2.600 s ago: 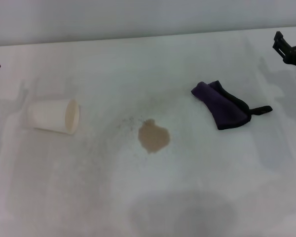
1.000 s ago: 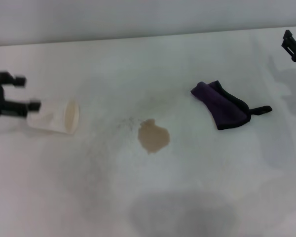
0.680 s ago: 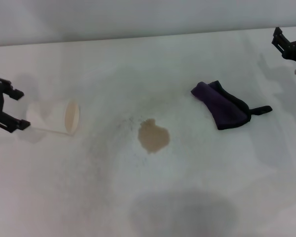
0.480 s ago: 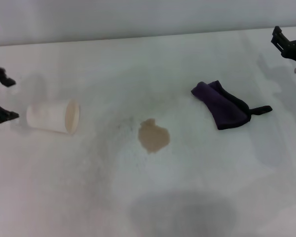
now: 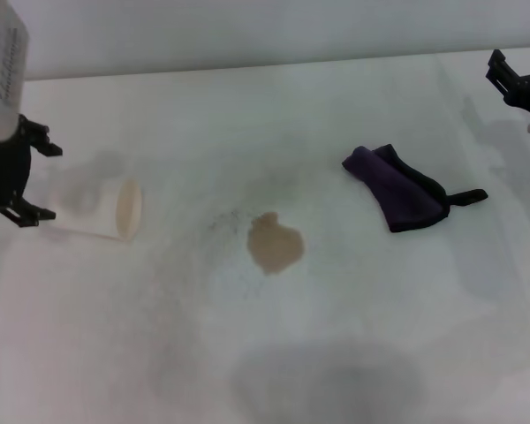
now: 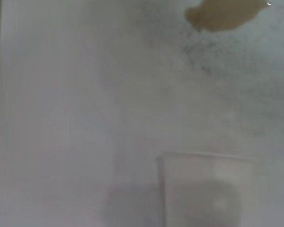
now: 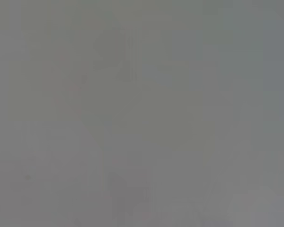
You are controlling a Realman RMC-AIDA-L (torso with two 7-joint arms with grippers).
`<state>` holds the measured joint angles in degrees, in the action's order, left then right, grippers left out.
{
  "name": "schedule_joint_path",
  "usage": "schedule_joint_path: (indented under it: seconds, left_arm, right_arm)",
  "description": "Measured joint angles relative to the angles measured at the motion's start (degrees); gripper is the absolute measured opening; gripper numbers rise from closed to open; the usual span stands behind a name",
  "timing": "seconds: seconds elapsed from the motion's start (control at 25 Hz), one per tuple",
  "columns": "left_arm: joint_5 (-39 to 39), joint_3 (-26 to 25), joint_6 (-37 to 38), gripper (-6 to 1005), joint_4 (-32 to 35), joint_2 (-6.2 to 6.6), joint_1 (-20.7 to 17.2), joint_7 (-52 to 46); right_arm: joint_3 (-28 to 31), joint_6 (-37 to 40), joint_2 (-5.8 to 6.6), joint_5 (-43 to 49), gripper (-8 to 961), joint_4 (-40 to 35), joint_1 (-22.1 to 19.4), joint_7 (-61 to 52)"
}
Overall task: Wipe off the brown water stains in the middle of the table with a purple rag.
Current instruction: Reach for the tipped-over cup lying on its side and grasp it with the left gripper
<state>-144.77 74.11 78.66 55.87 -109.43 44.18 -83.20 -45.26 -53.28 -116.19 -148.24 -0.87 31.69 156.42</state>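
Observation:
The brown water stains (image 5: 275, 243) form a tan blotch with faint specks beside it in the middle of the white table (image 5: 274, 115); the blotch also shows in the left wrist view (image 6: 222, 14). The purple rag (image 5: 397, 187) lies crumpled to the right of the stains, its black loop tab pointing right, with nothing touching it. My left gripper (image 5: 44, 180) is open at the far left, its fingers at the closed end of a tipped paper cup. My right gripper (image 5: 521, 71) is open and empty at the far right edge, beyond the rag.
A white paper cup (image 5: 102, 208) lies on its side left of the stains, mouth toward them; it also shows in the left wrist view (image 6: 206, 189). A large grey shadow patch (image 5: 327, 380) lies near the front edge. The right wrist view shows only plain grey.
My left gripper has swung in from the left edge and now stands at the cup's closed end, with the arm showing above it. The cup, rag and stains have not moved.

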Motion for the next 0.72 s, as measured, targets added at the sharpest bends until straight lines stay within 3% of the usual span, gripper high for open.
schedule_joint_path:
  seconds: [0.24, 0.44, 0.72]
  left_arm:
    - [-2.18, -0.39, -0.73, 879, 0.00, -2.74, -0.06, 1.78]
    - [-1.85, -0.59, -3.37, 880, -1.21, -4.15, -0.50, 3.43]
    - [-1.23, -0.67, -12.09, 878, -5.40, -6.48, -1.98, 6.23]
  right_arm:
    - [0.00, 0.03, 0.00, -0.58, 818, -0.12, 0.14, -0.03]
    - [0.00, 0.09, 0.00, -0.65, 815, -0.22, 0.22, -0.05]
    - [0.00, 0.13, 0.00, -0.65, 811, 0.06, 0.21, -0.06]
